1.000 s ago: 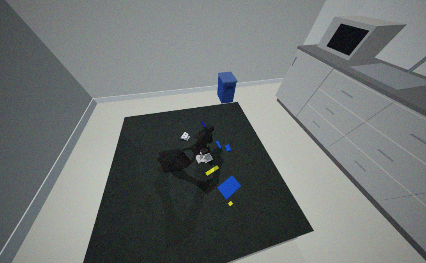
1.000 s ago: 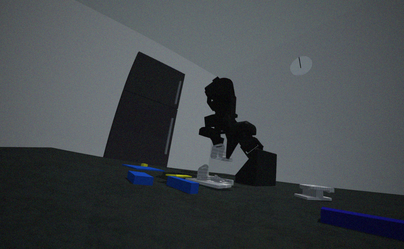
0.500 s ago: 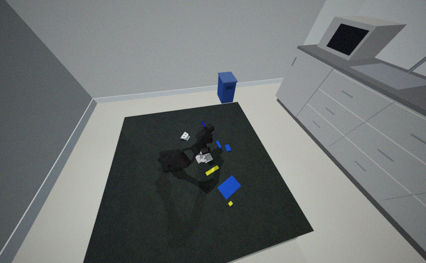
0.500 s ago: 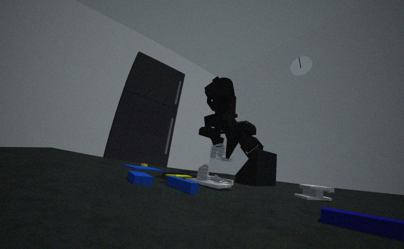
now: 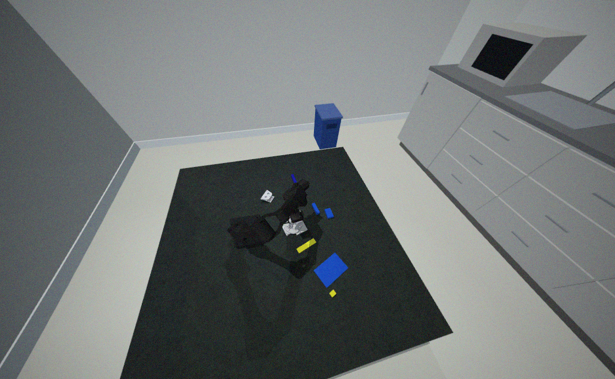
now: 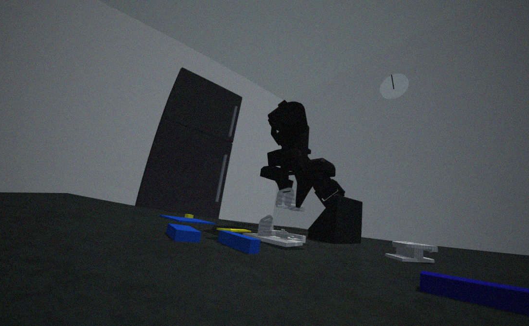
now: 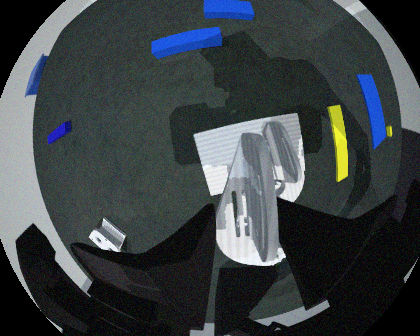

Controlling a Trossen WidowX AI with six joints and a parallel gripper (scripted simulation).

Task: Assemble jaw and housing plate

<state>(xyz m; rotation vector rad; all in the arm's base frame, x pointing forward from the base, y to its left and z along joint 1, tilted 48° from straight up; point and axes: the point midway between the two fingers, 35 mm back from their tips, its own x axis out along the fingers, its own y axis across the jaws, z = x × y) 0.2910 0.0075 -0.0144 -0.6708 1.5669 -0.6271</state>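
My gripper (image 6: pixel 292 197) (image 7: pixel 241 207) is shut on the loose white jaw (image 6: pixel 284 198) (image 7: pixel 266 200), which has an upright fin and a slotted flat part. It holds the jaw in the air above the white base plate (image 6: pixel 286 243) (image 7: pixel 213 145). The other jaw (image 6: pixel 265 225) (image 7: pixel 286 152) sits on the base, its fin upright. The free pin cannot be made out clearly; the held jaw hides part of the base in the wrist view. The white housing plate (image 5: pixel 266 195) (image 6: pixel 414 245) lies apart on a raised support, also in the wrist view (image 7: pixel 102 240).
A yellow strip (image 5: pixel 306 245) (image 7: pixel 339 145) lies beside the base. Two blue blocks (image 5: pixel 315 208) (image 5: pixel 329 213), a flat blue panel (image 5: pixel 330 270), a small yellow block (image 5: pixel 332 293) and a dark blue bar (image 5: pixel 293 178) (image 6: pixel 481 293) lie farther out on the dark mat (image 5: pixel 187 301).
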